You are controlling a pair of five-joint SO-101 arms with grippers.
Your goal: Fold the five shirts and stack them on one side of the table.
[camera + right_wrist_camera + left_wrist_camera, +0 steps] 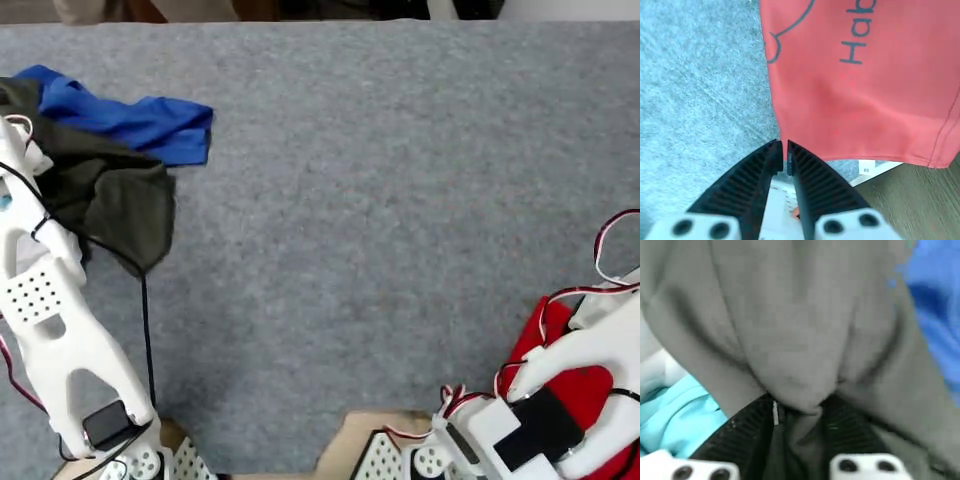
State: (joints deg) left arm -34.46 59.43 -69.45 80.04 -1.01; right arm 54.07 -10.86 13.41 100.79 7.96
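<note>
The left arm (60, 330) stretches far forward, its left pincer (795, 407) closing on a bunched fold of dark shirt (790, 330). The right arm (580, 390) sits tucked low near its base, right pincer (784, 152) pointing down, jaws pressed together.

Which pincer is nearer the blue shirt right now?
Left. The left pincer is closing on the dark shirt lying against the blue shirt; the right pincer is across the table, at the red shirt.

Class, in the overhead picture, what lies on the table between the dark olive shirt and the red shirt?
Only bare grey table covering: the high view shows nothing lying on the stretch from the olive shirt to the red shirt.
</note>
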